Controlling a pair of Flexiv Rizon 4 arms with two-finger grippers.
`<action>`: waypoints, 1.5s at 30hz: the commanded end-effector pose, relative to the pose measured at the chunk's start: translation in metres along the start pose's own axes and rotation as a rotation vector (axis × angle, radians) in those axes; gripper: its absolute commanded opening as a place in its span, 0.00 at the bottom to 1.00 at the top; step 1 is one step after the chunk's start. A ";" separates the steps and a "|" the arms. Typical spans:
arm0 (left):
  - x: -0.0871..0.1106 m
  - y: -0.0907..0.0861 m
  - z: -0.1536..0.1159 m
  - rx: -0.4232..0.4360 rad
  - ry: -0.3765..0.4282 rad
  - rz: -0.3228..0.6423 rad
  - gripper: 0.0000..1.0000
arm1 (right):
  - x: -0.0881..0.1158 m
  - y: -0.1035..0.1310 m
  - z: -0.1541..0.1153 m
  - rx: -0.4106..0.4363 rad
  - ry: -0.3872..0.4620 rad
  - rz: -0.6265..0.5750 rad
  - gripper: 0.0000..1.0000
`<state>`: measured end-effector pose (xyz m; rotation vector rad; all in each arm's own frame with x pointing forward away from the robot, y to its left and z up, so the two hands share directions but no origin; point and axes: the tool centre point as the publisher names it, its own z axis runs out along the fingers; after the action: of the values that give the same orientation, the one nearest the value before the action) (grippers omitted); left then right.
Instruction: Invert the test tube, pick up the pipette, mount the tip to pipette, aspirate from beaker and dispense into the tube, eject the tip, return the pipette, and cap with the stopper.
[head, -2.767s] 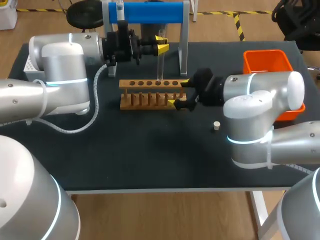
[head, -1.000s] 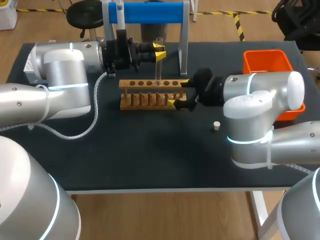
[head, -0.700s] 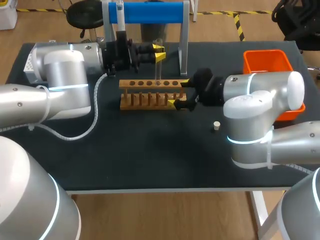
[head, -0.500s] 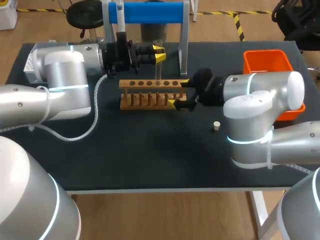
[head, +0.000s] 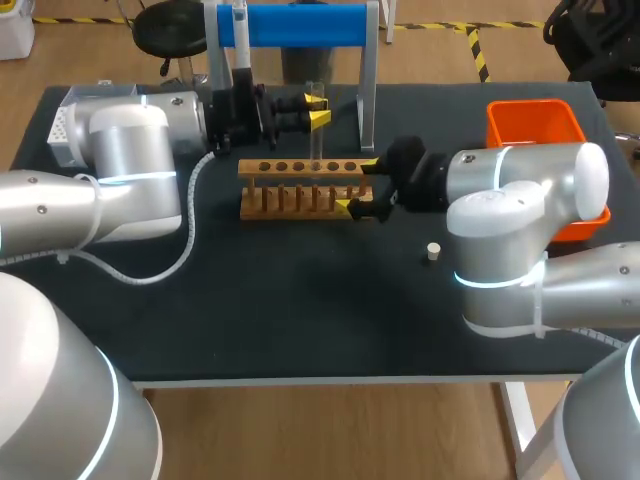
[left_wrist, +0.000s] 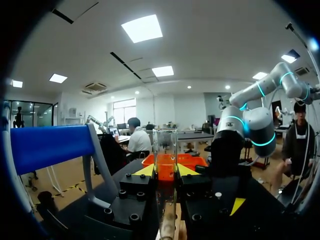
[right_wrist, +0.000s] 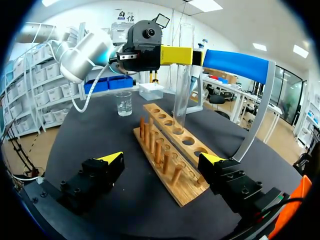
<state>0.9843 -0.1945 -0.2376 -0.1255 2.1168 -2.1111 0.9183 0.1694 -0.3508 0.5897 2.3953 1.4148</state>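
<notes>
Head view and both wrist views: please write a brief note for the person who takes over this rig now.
Left tool: shut on the test tube, upright, mouth up, lower end at a hole of the rack.
Right tool: open, one finger on each side of the rack's end.
Pipette hangs on the stand; beaker and stopper stand on the table.
Done: tube turned mouth up, it seems. Left: every pipette step, then the stopper.

Clear test tube (right_wrist: 181, 95) stands upright, lower end at the wooden rack (head: 300, 205)
</notes>
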 end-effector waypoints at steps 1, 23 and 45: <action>-0.002 0.004 0.002 0.007 0.004 -0.001 0.00 | 0.000 0.000 0.001 0.000 0.001 0.000 1.00; -0.003 0.011 -0.001 -0.028 0.001 -0.030 0.00 | 0.000 0.000 0.001 0.000 0.001 0.000 1.00; -0.003 0.019 -0.002 -0.083 0.005 -0.054 0.00 | 0.000 0.000 0.001 0.000 0.001 0.000 1.00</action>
<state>0.9873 -0.1914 -0.2551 -0.1897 2.2275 -2.0530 0.9183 0.1695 -0.3508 0.5897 2.3953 1.4148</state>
